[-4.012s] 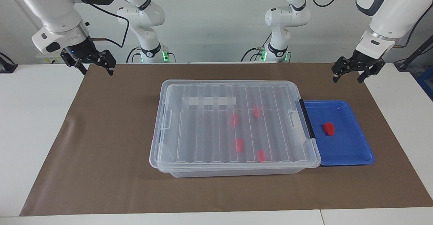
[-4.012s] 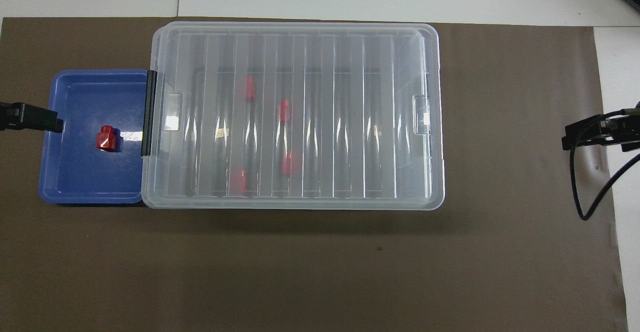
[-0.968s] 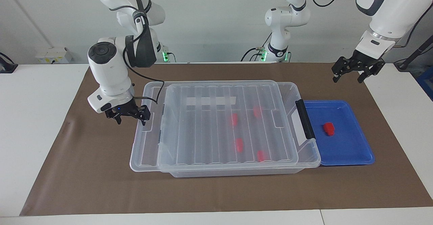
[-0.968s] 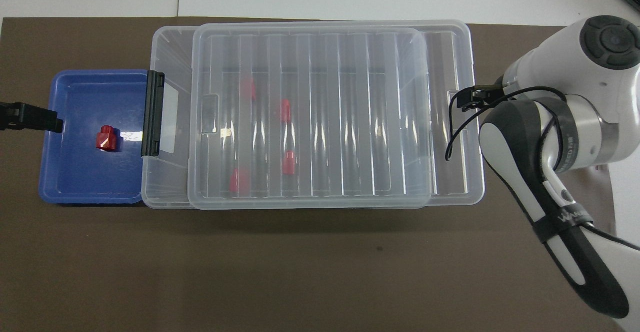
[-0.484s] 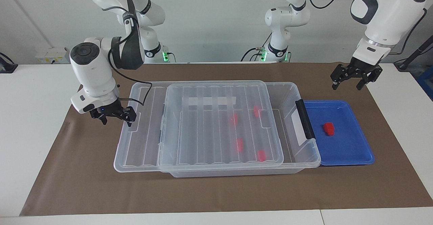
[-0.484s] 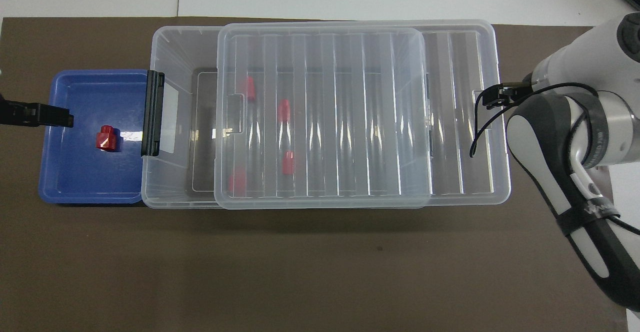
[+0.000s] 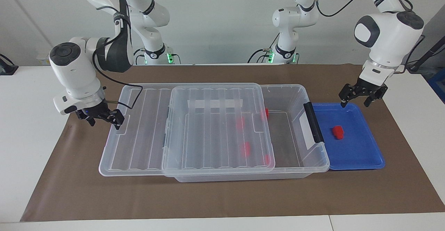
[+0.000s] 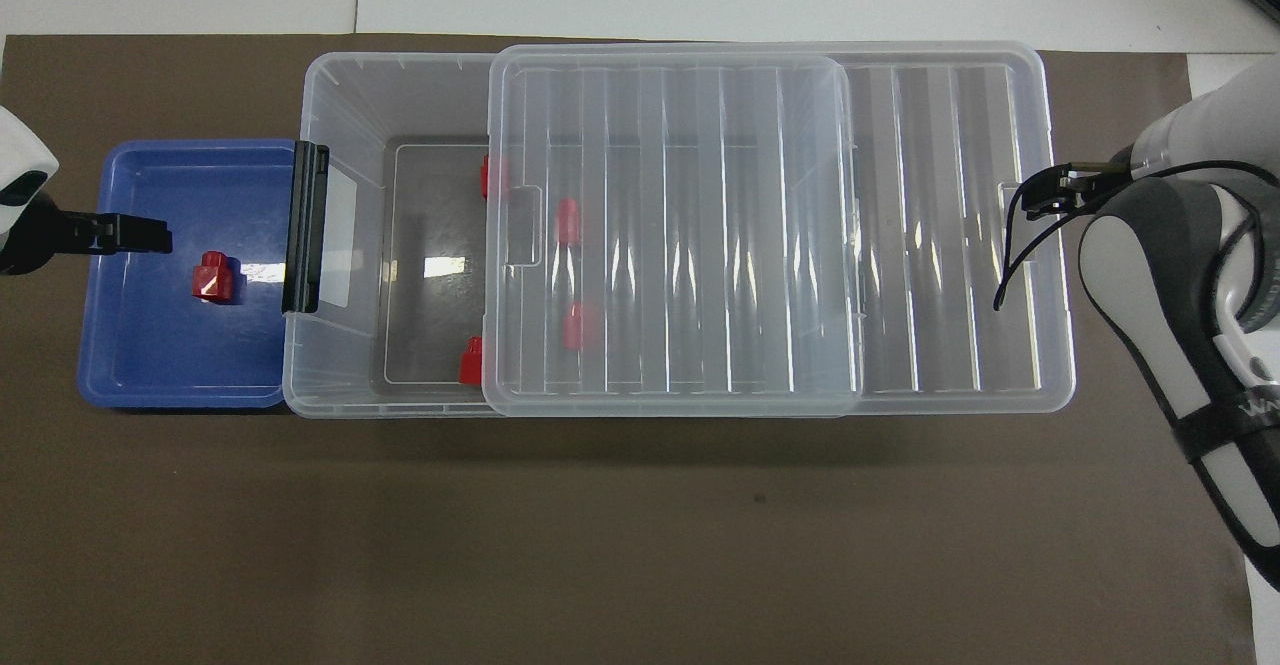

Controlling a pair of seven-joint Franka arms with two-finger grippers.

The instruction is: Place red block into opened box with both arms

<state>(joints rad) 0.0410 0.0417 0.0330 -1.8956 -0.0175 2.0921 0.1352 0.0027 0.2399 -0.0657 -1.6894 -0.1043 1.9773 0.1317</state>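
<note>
One chunky red block point(image 7: 338, 132) on glossy blue tray point(image 7: 365, 154)

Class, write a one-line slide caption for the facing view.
Right gripper at the lid, slid partway off the clear box; left gripper over the blue tray that holds a red block.

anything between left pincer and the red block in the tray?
Nothing: only bare blue tray floor separates left pincer from red block, per overhead view.

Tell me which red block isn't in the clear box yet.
The red block lying alone in the blue tray; the other four sit inside the clear box.
</note>
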